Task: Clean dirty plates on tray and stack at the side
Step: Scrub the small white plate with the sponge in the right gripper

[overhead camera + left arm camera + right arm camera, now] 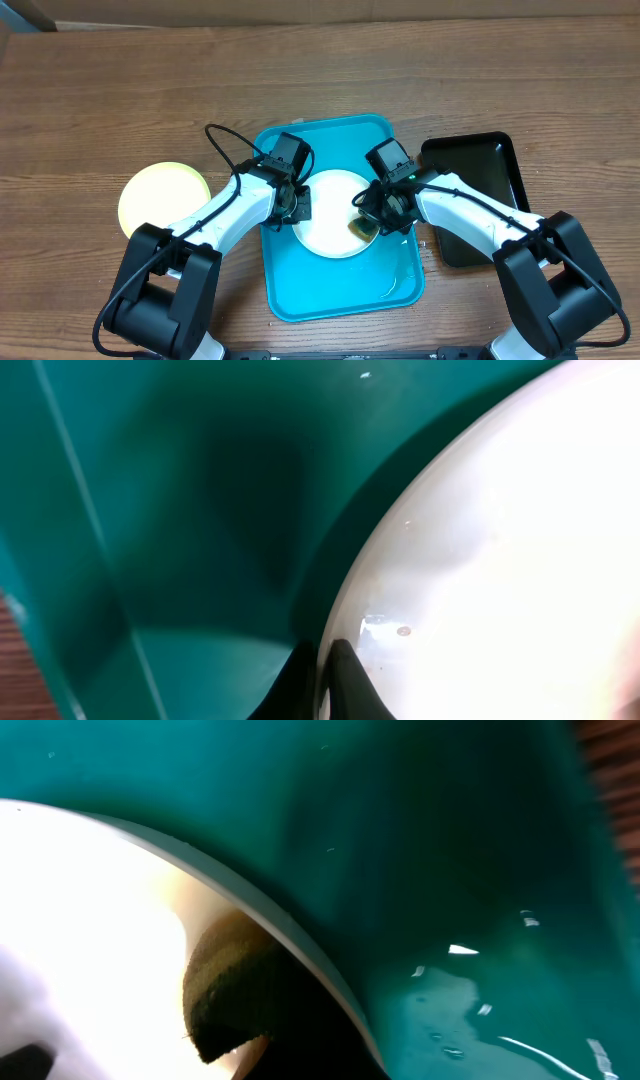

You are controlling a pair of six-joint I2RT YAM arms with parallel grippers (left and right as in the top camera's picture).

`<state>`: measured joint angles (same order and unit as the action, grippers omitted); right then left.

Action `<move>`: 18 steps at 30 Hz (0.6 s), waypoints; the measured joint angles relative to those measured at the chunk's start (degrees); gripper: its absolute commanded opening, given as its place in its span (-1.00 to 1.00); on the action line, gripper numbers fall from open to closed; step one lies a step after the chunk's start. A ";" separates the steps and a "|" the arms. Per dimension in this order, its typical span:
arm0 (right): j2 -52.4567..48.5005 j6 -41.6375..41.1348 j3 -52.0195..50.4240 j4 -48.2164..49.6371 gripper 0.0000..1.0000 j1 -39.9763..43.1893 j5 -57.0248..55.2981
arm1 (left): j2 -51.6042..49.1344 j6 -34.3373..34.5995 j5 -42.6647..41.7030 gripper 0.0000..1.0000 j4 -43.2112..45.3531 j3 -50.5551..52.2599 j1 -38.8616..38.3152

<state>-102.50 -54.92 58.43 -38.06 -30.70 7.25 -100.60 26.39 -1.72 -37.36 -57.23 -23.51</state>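
A white plate point(335, 215) lies on the turquoise tray point(340, 280). My left gripper point(298, 203) is at the plate's left edge, and in the left wrist view its black fingertips point(345, 680) are shut on the plate's rim point(335, 620). My right gripper point(368, 226) is at the plate's lower right edge, shut on a dark olive sponge point(230, 985) that presses on the plate's face point(90, 900). A small brown speck point(403, 630) sits on the plate near the left fingers. A pale yellow-green plate point(162, 195) rests on the table to the left of the tray.
A glossy black tray point(485, 180) lies on the wooden table right of the turquoise tray, close to my right arm. Wet drops point(460, 990) shine on the turquoise tray's floor beside the plate. The tray's raised wall point(70, 510) stands left of my left gripper.
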 measured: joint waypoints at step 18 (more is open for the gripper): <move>2.49 29.16 1.60 -4.04 -0.92 0.55 -6.45 | 0.00 -2.71 -4.00 -0.22 2.14 0.83 1.64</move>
<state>-100.01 -25.76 60.03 -42.11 -30.15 0.80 -100.60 23.68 -5.72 -35.22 -56.40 -21.87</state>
